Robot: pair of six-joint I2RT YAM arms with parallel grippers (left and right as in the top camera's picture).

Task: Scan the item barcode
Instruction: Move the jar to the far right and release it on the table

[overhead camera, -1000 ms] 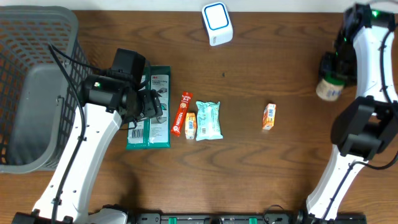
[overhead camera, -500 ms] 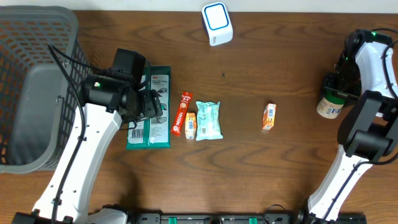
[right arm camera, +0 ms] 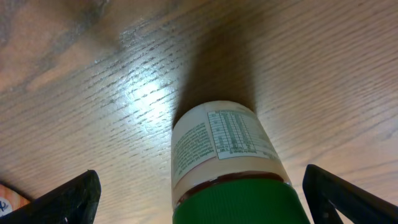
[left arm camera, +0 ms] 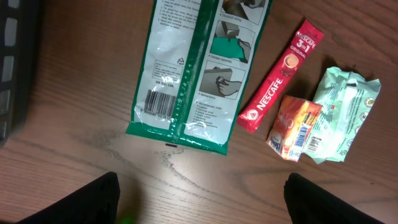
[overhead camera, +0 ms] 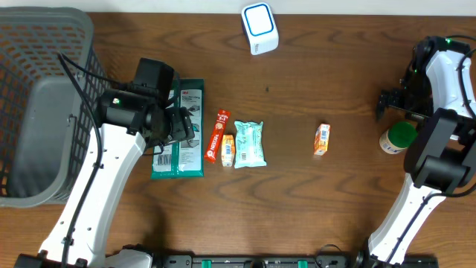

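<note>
1. The right pincer [overhead camera: 387,103] is spread wide and empty. On the wrist cam both fingers stand clear of the jar [overhead camera: 399,136], one on each side, touching nothing.
2. The jar stands upright on the right side of the tabletop [overhead camera: 312,201], green lid up, well apart from the scanner [overhead camera: 259,28] at the far edge. My guess is it's upright so it won't roll. I only see the nutrition panel, no barcode from here.
3. The right arm comes in from the right with its wrist folded back. In the overhead view the pincer sits just to the far side of the jar, looking down past the lid.
4. The left pincer [left arm camera: 202,202] is open too, with nothing in it. That arm bends over the green packet [left arm camera: 186,68] and the pincer points down at it.
5. The packet lies flat with its barcode [left arm camera: 158,102] face up, so I reckon it's the next item to scan. It's thin and flat, so grabbing an edge could be fiddly.
6. The basket [overhead camera: 44,45] sits at the far left, presumably for finished items.
</note>
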